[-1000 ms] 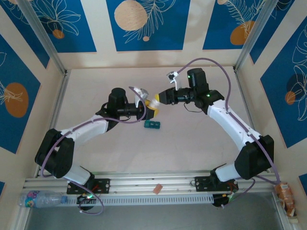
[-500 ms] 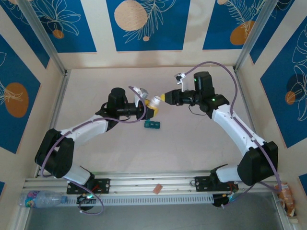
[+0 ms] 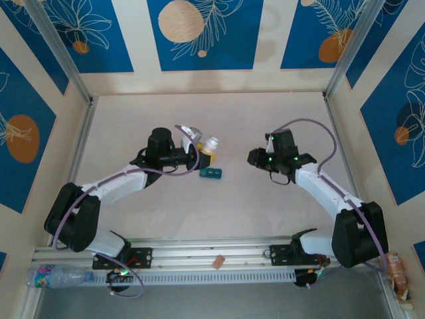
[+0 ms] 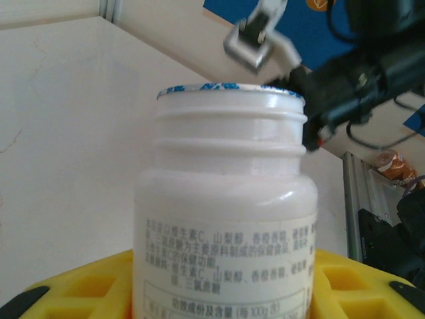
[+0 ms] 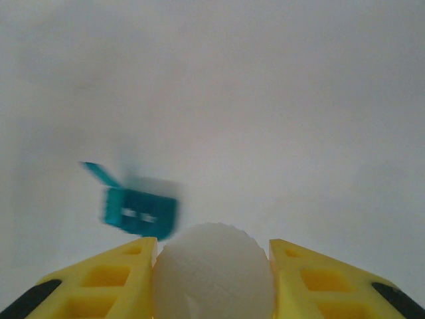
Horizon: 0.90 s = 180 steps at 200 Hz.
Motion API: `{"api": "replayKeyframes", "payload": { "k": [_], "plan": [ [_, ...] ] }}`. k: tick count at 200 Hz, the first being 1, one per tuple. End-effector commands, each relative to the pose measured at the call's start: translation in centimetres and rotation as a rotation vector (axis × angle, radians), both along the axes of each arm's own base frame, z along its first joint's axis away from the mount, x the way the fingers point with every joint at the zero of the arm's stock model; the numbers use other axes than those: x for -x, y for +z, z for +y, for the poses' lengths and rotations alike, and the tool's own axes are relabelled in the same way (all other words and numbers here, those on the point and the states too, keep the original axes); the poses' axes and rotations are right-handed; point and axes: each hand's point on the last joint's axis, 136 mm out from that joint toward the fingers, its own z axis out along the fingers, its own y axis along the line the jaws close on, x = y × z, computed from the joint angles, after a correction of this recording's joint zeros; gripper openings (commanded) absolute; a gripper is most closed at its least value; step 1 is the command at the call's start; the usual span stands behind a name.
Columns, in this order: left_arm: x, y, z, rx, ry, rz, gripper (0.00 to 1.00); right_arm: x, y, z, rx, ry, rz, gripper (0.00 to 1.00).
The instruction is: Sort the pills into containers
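Note:
My left gripper [image 3: 201, 150] is shut on a small white bottle [image 3: 210, 143]. In the left wrist view the bottle [image 4: 226, 199] stands upright between the yellow fingers [image 4: 73, 286]. Its threaded neck is bare and a foil seal covers the mouth. My right gripper [image 3: 255, 158] is shut on a white ridged cap [image 5: 216, 272], well to the right of the bottle. The containers [image 3: 211, 173], a teal strip, lie on the table below the bottle. They appear blurred with one lid raised [image 5: 139, 211] beyond the cap. The pills are out of view.
The white table [image 3: 166, 212] is walled by cream and blue panels, with a metal rail [image 3: 212, 256] along the near edge. The right arm [image 4: 365, 73] shows dark behind the bottle in the left wrist view. A water bottle [image 3: 56, 274] lies outside at the lower left.
My right gripper has pulled away from the bottle's top to the right and dropped lower, taking the cap with it. The left gripper and the bottle have barely shifted.

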Motion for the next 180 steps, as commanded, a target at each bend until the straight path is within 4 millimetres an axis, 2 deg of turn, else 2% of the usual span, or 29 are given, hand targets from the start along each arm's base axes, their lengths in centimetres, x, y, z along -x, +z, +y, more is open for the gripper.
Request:
{"api": "replayKeyframes", "payload": {
  "k": [1, 21, 88, 120, 147, 180],
  "plan": [
    [-0.1, 1.4, 0.7, 0.023, 0.033, -0.047, 0.0, 1.1, -3.2, -3.0, 0.111, -0.198, 0.083, 0.39],
    [0.1, 1.1, 1.0, 0.009, 0.044, -0.044, 0.0, 1.2, -4.5, -3.8, 0.141, -0.264, 0.105, 0.39],
    [0.8, 0.3, 1.9, -0.028, 0.061, -0.038, 0.0, 1.3, -6.6, -7.0, 0.278, -0.475, 0.191, 0.39],
    [1.0, 0.2, 2.1, -0.033, 0.063, -0.034, 0.0, 1.6, -7.3, -6.7, 0.312, -0.483, 0.205, 0.4],
    [1.1, 0.3, 2.1, -0.033, 0.063, -0.034, 0.0, 2.0, -8.3, -6.2, 0.333, -0.47, 0.238, 0.46],
    [1.1, 0.5, 2.2, -0.026, 0.068, -0.035, 0.0, 2.1, -8.9, -5.3, 0.339, -0.442, 0.262, 0.69]
  ]
}}
